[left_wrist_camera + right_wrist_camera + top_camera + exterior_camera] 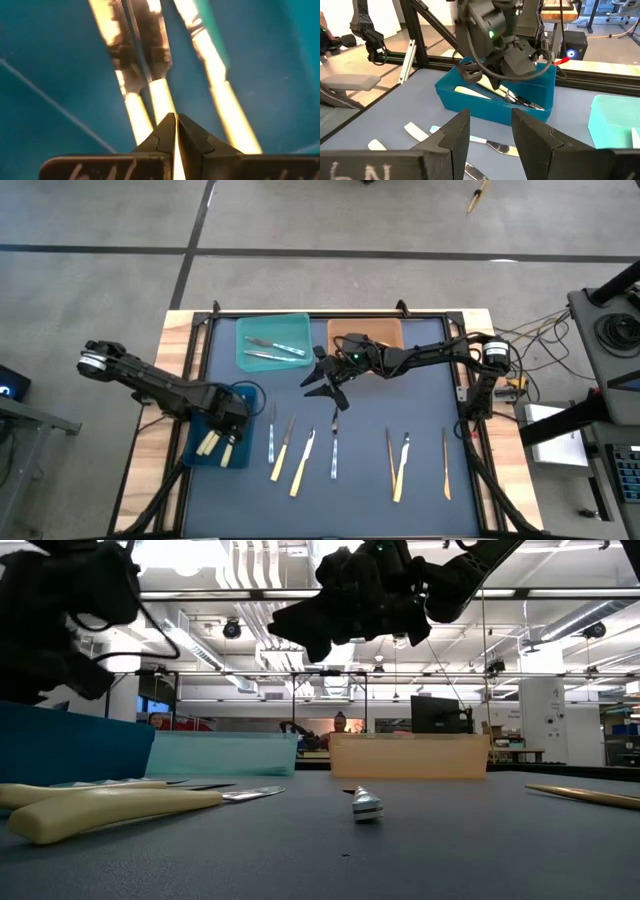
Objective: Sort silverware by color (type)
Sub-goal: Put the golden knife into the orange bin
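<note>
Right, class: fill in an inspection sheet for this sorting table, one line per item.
Surface: dark mat, wooden edges.
Job's things: yellow-handled silverware in the dark blue bin; grey pieces in the teal bin; seven pieces loose on the mat.
Clutter: nothing seen.
Grippers: left gripper shut inside the dark blue bin; right gripper open, empty, above the mat.
Cables: bundle right of the table.
Surroundings: tan bin; equipment right of the table.

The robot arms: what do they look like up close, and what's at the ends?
Both arms are dark, jointed and slim, with black cables along them. Each ends in a gripper: the left gripper has two tapered black fingers; the right gripper has the same. A green light glows on the left arm's wrist.
</note>
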`<state>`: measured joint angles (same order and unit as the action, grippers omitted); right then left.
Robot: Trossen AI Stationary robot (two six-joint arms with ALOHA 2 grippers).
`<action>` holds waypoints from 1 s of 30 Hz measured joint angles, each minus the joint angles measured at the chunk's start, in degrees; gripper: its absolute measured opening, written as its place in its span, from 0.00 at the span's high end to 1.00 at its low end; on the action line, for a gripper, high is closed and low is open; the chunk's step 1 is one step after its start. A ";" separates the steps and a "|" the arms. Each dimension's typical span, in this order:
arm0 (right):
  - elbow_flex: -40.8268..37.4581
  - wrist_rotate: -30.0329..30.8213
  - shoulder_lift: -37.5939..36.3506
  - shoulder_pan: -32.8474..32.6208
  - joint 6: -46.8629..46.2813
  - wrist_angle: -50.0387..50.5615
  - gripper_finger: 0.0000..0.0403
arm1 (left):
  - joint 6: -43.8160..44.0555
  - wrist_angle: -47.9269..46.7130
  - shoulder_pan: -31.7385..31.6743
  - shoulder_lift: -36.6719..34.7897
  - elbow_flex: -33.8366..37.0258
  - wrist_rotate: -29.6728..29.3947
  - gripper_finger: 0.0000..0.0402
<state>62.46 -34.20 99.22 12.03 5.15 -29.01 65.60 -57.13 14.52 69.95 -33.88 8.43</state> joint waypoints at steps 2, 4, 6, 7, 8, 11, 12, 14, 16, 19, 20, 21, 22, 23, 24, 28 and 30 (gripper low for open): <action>0.00 0.86 0.00 0.00 0.00 0.02 0.67 | 1.48 0.13 0.00 1.02 -2.34 0.00 1.00; 0.00 2.71 0.00 -0.02 0.26 -0.02 0.67 | 2.05 -1.16 0.00 2.08 -5.03 -0.06 1.00; 0.00 3.36 0.00 -0.02 0.35 0.00 0.67 | 1.82 -2.50 0.00 3.33 -7.98 -0.42 1.00; 0.00 3.37 0.00 -0.02 0.36 0.00 0.67 | 1.33 -3.85 0.00 4.09 -9.24 -0.89 1.00; 0.00 3.39 0.00 -0.02 0.35 -0.02 0.67 | 0.49 -6.08 0.00 4.88 -10.24 -1.36 1.00; 0.00 3.37 0.00 -0.02 0.05 -0.01 0.67 | -1.93 -12.25 0.00 7.58 -12.04 -1.81 1.00; 0.00 3.39 0.00 -0.02 -0.04 -0.02 0.67 | -2.54 -13.85 0.00 8.60 -12.21 -1.75 1.00; 0.00 3.37 0.00 -0.02 -0.03 -0.04 0.67 | -3.25 -15.40 0.00 10.34 -11.95 -0.98 1.00; 0.00 3.38 0.00 -0.04 -0.03 -0.02 0.67 | -3.98 -13.86 0.00 12.09 -11.26 0.91 1.00; 0.00 3.37 0.00 -0.04 -0.02 -0.02 0.67 | -4.23 -13.84 0.00 14.70 -10.29 2.03 1.00; 0.00 3.39 0.00 -0.04 -0.02 -0.05 0.67 | -4.51 -13.85 0.00 15.50 -10.08 2.16 1.00; 0.00 3.38 0.00 -0.04 -0.02 -0.03 0.67 | -4.85 -13.80 0.07 16.19 -10.00 2.21 1.00; 0.00 3.37 0.00 -0.04 -0.02 -0.02 0.67 | -5.16 -13.70 0.08 16.75 -10.00 2.41 1.00; 0.00 3.38 0.00 -0.04 -0.02 -0.02 0.67 | -5.42 -13.63 0.07 17.12 -10.00 2.69 1.00; 0.00 3.37 0.00 -0.04 -0.02 -0.04 0.67 | -5.55 -13.56 0.07 17.50 -10.00 2.69 1.00; 0.00 3.38 0.00 -0.04 -0.02 -0.02 0.67 | -5.67 -11.61 0.07 18.61 -10.06 2.71 1.00; 0.00 3.37 0.00 -0.04 0.00 -0.02 0.67 | -6.05 -10.56 0.07 18.97 -10.00 2.73 1.00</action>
<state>62.46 -30.83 99.22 11.99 5.15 -29.04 59.56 -67.69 14.59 88.92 -43.88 11.15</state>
